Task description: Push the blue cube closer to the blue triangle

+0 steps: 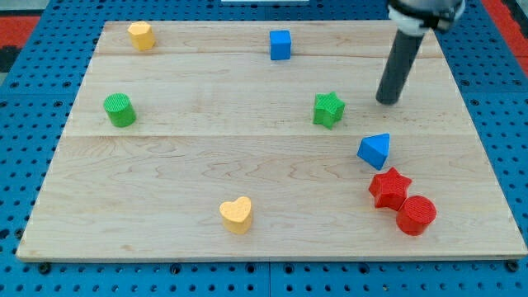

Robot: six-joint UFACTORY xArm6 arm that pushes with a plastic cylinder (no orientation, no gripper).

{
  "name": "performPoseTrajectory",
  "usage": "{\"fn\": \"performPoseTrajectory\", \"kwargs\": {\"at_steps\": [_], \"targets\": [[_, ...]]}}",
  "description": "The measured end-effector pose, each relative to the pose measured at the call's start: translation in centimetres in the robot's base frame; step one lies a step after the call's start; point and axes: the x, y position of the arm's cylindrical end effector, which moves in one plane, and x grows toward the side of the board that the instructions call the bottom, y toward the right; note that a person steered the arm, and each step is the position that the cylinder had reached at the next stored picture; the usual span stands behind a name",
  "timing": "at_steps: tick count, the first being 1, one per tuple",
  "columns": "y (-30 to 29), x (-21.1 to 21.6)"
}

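The blue cube (280,44) sits near the board's top edge, a little right of centre. The blue triangle (374,150) lies at the view's right, below the middle. My tip (386,101) rests on the board above the blue triangle and to the right of the green star (328,109). It is well to the right of and below the blue cube and touches no block.
A red star (389,187) and a red cylinder (416,214) sit just below the blue triangle. A yellow heart (237,214) lies at the bottom centre, a green cylinder (120,110) at the left, and a yellow block (141,35) at the top left. The wooden board (206,157) ends on blue pegboard.
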Motion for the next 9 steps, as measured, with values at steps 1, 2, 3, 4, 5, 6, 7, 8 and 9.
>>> {"fn": "performPoseTrajectory", "kwargs": {"at_steps": [1,2,3,4,5,6,7,8,9], "targets": [[-4.8,-7.4],[-10.8,-12.6],[-19.3,-13.5],[-18.2,-9.0],[-13.3,-8.6],[-13.2,-12.4],[-7.2,-11.4],[-7.7,-6.7],[-7.0,-8.1]]}}
